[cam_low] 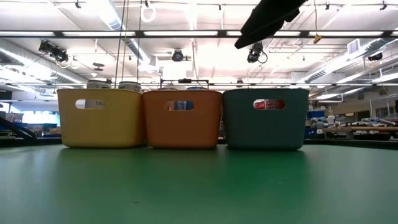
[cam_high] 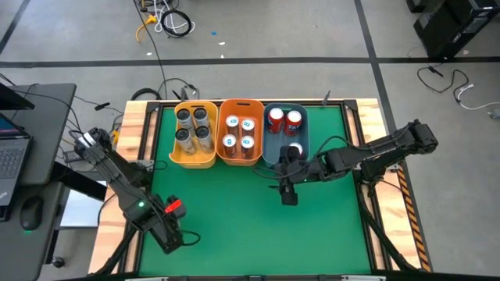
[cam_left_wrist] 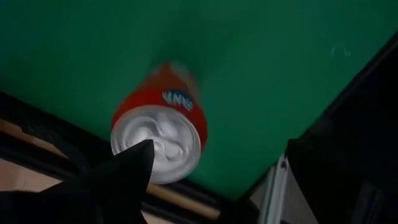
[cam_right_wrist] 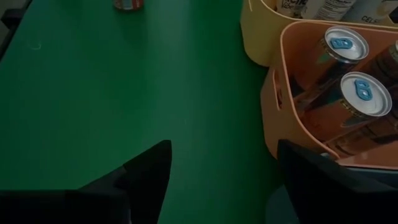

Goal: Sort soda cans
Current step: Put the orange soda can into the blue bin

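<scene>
Red can (cam_high: 175, 207): lower left of the high view, standing upright.
Left gripper (cam_high: 176, 224): beside it, jaws wide, empty.
Right gripper (cam_high: 288, 187): centre, jaws apart, empty.

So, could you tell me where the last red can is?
In the high view the red can stands on the mat's front-left, beside the open left gripper, far from the bins.

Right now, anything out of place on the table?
One red can sits alone on the green mat near the front left, by the open left pincer, far from the three bins. Every other can visible is already in the yellow, orange or blue bin.
</scene>
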{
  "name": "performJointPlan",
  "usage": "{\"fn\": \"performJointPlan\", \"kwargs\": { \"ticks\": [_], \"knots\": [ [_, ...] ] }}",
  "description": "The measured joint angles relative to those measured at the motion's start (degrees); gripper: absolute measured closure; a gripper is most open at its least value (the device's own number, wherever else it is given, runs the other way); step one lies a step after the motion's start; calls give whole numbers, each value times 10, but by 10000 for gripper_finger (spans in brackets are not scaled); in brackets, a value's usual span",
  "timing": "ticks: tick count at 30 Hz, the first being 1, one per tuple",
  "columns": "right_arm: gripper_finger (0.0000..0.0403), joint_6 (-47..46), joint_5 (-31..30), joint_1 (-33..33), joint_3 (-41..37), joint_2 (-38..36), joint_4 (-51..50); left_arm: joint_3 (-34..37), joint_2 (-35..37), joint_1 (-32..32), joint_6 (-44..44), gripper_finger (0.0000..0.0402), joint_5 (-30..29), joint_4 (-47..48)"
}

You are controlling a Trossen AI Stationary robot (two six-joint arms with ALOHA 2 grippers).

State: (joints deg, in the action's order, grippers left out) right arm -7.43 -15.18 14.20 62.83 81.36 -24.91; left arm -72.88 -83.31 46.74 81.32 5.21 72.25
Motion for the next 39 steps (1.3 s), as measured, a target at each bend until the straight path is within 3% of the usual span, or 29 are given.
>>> {"fn": "performJointPlan", "kwargs": {
  "ticks": [3, 11, 18, 23, 30, 35, 39],
  "knots": [
    [124, 4, 0, 0, 0, 0, 0, 0, 0, 2, -1, 35, -28, 12],
    [126, 5, 0, 0, 0, 0, 0, 0, 0, 2, 30, 36, -8, 101],
    [124, 5, 0, 0, 0, 0, 0, 3, 1, 2, 30, 31, -26, 69],
    [127, 4, 0, 0, 0, 0, -2, 39, 1, 7, 36, 26, -6, 66],
    [126, 1, 1, 0, 0, 0, -5, 94, 1, 7, 26, 27, 8, -10],
    [128, 1, 1, 0, 0, 0, -5, 137, 1, 8, 19, 46, 25, -62],
    [129, 14, 2, 1, 0, 0, -9, 158, 3, 10, 19, 85, 38, -91]
  ]
}}
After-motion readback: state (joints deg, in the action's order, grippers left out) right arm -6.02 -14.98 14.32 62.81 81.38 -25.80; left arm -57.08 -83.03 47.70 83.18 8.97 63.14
